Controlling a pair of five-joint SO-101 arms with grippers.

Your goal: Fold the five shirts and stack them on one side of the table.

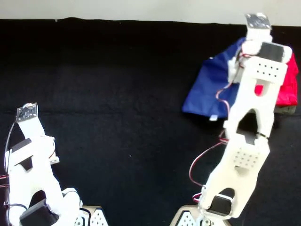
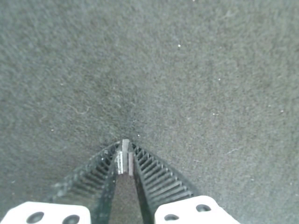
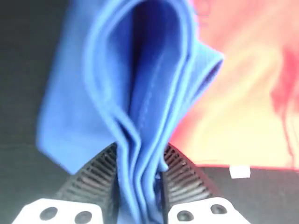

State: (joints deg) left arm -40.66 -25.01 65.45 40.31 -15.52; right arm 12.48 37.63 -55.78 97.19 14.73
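Clamps the right gripper (image 3: 140, 186) on the blue shirt (image 3: 98, 88): several bunched layers of cloth pinched between the ribbed black fingers (image 3: 91, 175) and rising from them in a tall looped fold. Finds that blue shirt (image 1: 209, 87) at the far right of the black table (image 1: 117, 70), spread in a rumpled, roughly triangular shape under the outstretched right arm (image 1: 249, 136), with a small white tag (image 1: 214, 117) at its near edge. Has the red shirt (image 1: 290, 84) just beside it, touching, at the table's right edge and partly hidden by the arm. Shows the same red shirt (image 3: 247, 107) behind the blue fold in the right wrist view, with a small white label (image 3: 240, 171) at its edge. Cannot tell whether the blue cloth overlaps the red or only meets it. Sets the left gripper (image 2: 124, 156) down at the bare table (image 2: 196, 70) on the near left, well apart from both shirts. Presses its toothed fingers (image 2: 159, 179) together at the tips, with nothing between them, and seems to touch the surface there.
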